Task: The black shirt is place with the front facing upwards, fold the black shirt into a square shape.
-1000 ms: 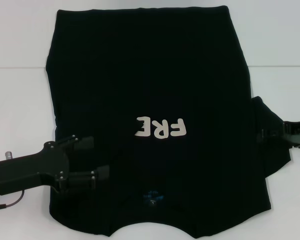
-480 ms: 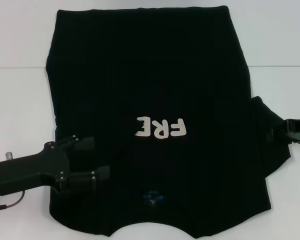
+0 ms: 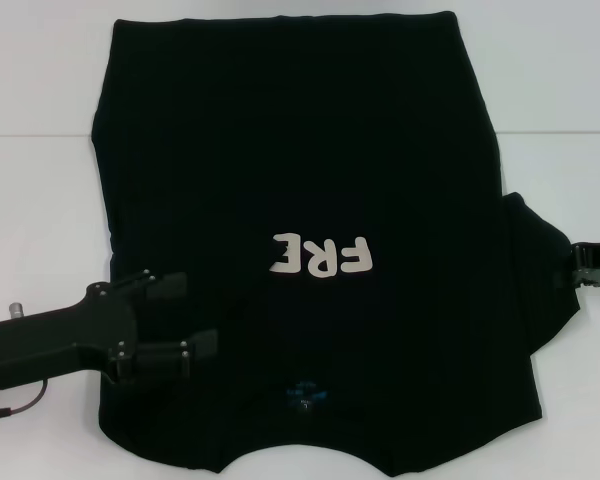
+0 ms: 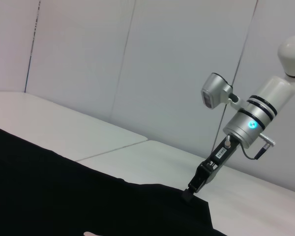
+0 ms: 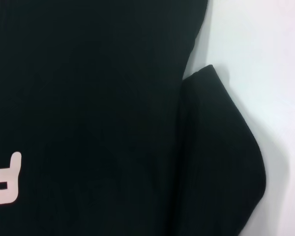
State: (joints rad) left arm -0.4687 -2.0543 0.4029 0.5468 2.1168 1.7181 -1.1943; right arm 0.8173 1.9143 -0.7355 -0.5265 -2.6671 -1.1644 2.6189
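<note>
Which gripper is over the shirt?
The left gripper, fingers spread above the shirt near the collar. The right gripper sits at the sleeve's edge.

White block letters "FRE" [image 3: 321, 256] readable on front of black shirt [image 3: 300, 130], upside down from my head view. In my right wrist view only part of lettering [image 5: 5, 178] shows. Small blue neck label [image 3: 302, 392] illegible.
</note>
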